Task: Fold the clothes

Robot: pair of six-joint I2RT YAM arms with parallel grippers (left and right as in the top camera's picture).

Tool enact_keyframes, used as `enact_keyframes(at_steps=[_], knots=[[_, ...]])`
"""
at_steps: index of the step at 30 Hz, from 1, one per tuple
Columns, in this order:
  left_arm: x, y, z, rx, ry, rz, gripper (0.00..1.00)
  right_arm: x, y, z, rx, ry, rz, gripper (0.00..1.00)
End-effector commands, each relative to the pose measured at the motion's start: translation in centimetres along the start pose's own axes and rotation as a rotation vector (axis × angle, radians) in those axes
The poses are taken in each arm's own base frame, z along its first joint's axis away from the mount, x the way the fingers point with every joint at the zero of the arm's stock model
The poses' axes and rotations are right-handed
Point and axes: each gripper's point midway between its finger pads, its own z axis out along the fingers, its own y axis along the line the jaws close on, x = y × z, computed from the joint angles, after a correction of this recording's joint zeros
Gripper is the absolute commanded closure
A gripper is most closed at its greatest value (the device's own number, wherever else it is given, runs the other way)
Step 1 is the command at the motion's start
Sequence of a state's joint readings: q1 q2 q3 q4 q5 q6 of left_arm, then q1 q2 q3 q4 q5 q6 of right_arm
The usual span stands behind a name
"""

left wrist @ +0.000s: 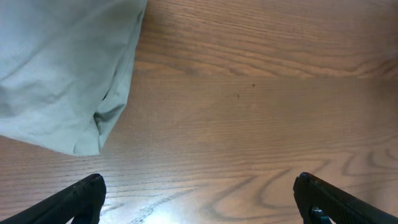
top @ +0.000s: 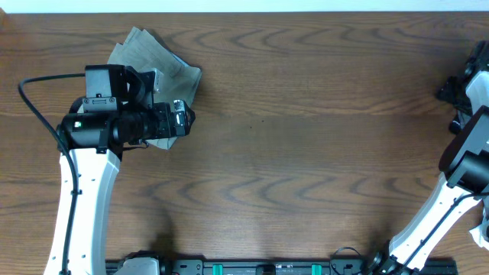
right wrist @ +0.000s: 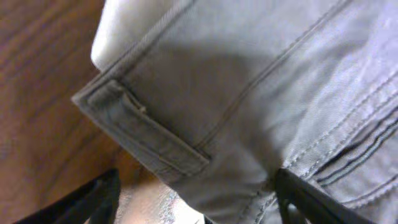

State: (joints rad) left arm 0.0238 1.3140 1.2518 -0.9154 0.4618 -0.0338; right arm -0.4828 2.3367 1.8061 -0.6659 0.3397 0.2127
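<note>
A folded khaki-beige garment (top: pixel 153 65) lies at the table's far left; its edge shows in the left wrist view (left wrist: pixel 62 81). My left gripper (top: pixel 186 117) is open and empty, its fingers (left wrist: pixel 199 199) spread over bare wood just right of that garment. The medium-grey shorts (right wrist: pixel 261 93) fill the right wrist view, with a waistband, a belt loop (right wrist: pixel 146 134) and white pocket lining (right wrist: pixel 127 28). My right gripper (right wrist: pixel 196 199) is open, its fingers straddling a bulge of the shorts' fabric. The shorts are out of the overhead view.
The dark wooden table (top: pixel 306 153) runs between the two arms. My right arm (top: pixel 467 145) is at the far right edge of the overhead view. A black rail (top: pixel 267 267) runs along the front edge.
</note>
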Motion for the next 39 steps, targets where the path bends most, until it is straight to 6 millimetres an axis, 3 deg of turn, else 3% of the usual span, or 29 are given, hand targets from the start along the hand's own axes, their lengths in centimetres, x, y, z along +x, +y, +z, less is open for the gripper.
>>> enact_keyframes(at_steps=[1, 4, 11, 15, 16, 19, 22, 26, 32, 35, 39], knots=[[-0.6, -0.5, -0.5, 0.014, -0.018, -0.010, 0.02, 1.5, -0.1, 1.7, 0.041, 0.049, -0.026, 0.44], [-0.6, -0.5, -0.5, 0.014, -0.018, -0.010, 0.02, 1.4, -0.5, 1.5, 0.057, 0.044, -0.022, 0.68], [-0.6, -0.5, -0.5, 0.014, -0.018, -0.010, 0.02, -1.3, -2.4, -2.0, 0.109, -0.042, 0.001, 0.99], [-0.6, -0.5, -0.5, 0.014, -0.018, -0.010, 0.02, -3.9, -2.3, -6.8, 0.042, -0.133, 0.021, 0.99], [-0.6, -0.5, -0.5, 0.013, -0.018, -0.010, 0.02, -4.8, -1.9, -8.8, -0.007, -0.167, 0.017, 0.99], [-0.6, -0.5, -0.5, 0.013, -0.018, -0.010, 0.02, -6.3, 0.5, -14.3, -0.202, -0.243, -0.008, 0.99], [-0.6, -0.5, -0.5, 0.014, -0.018, -0.010, 0.02, -6.4, 3.3, -20.5, -0.415, -0.298, -0.041, 0.99], [-0.6, -0.5, -0.5, 0.013, -0.018, -0.010, 0.02, -5.2, 6.4, -25.4, -0.510, -0.335, -0.104, 0.99], [-0.1, -0.5, -0.5, 0.011, 0.001, -0.017, 0.02, -1.3, 12.6, -28.3, -0.586, -0.304, -0.242, 0.99], [0.2, -0.5, -0.5, 0.010, 0.012, -0.022, 0.02, 1.2, 16.5, -30.6, -0.669, -0.299, -0.339, 0.99], [0.3, -0.6, -0.7, 0.010, 0.009, -0.021, 0.02, 6.9, 22.7, -35.0, -0.816, -0.287, -0.525, 0.99]])
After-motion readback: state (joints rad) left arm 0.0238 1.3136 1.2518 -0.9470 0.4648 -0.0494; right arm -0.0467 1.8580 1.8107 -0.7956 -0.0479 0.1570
